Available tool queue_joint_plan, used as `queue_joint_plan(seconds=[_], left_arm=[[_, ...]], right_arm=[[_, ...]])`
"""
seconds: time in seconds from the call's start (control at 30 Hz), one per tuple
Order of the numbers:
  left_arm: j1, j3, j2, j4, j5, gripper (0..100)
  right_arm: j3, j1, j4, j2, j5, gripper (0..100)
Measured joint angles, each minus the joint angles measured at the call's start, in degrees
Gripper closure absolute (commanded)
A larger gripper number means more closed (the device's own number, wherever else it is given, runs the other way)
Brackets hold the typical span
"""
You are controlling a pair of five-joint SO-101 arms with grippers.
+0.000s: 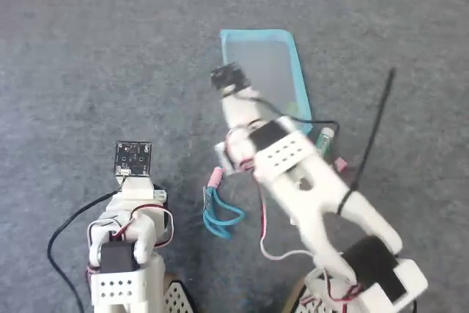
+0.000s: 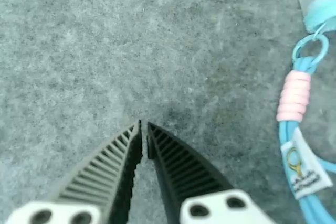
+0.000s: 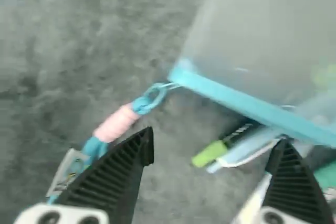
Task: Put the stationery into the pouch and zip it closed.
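Note:
The see-through pouch (image 1: pixel 264 71) with a teal rim lies flat at the middle back; in the right wrist view its near corner (image 3: pixel 262 40) is close. Its blue pull cord with a pink bead (image 1: pixel 215 177) trails toward the front. My right gripper (image 3: pixel 214 140) is open above that corner, one finger by the pink bead (image 3: pixel 115 121), the other past a green-capped marker (image 3: pixel 210 153) and pale pens lying at the pouch's edge. My left gripper (image 2: pixel 143 127) is shut and empty over bare carpet, with the cord and bead (image 2: pixel 294 95) off to one side.
The right arm (image 1: pixel 278 152) stretches over the pouch's near end. A green-capped marker (image 1: pixel 325 139) and a small pink piece (image 1: pixel 340 163) lie right of it. The grey carpet (image 1: pixel 95 71) spreads wide at the left.

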State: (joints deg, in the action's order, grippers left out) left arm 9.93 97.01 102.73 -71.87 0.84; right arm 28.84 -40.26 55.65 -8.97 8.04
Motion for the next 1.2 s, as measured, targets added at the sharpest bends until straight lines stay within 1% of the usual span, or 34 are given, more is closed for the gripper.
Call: queue_joint_plan(seconds=[0.07,0.13,0.23,0.53,0.67,0.87,1.0,1.1,1.2], left_arm=[[0.00,0.00,0.00,0.00,0.00,99],[0.00,0.00,0.00,0.00,0.00,99],[0.00,0.00,0.00,0.00,0.00,99],[0.00,0.00,0.00,0.00,0.00,99],[0.09,0.00,0.00,0.00,0.00,99],[0.00,0.00,0.00,0.00,0.00,99],[0.00,0.00,0.00,0.00,0.00,99],[0.00,0.00,0.00,0.00,0.00,99],[0.00,0.00,0.00,0.00,0.00,99]], right_arm=[[0.09,-2.99,-2.11,0.88,1.41,65.6],[0.18,-4.31,-4.40,2.73,2.73,65.6],[0.18,-4.31,-6.42,5.01,5.01,65.6],[0.18,-4.31,-6.77,6.42,10.46,65.6],[0.18,-4.31,-6.77,6.42,10.90,66.1],[0.18,-4.31,-6.77,6.42,11.25,75.1],[0.09,-4.13,-7.30,6.42,11.25,75.3],[-0.44,-2.29,-7.30,6.42,11.25,75.3],[-0.44,-1.67,-7.30,6.42,13.36,75.3]])
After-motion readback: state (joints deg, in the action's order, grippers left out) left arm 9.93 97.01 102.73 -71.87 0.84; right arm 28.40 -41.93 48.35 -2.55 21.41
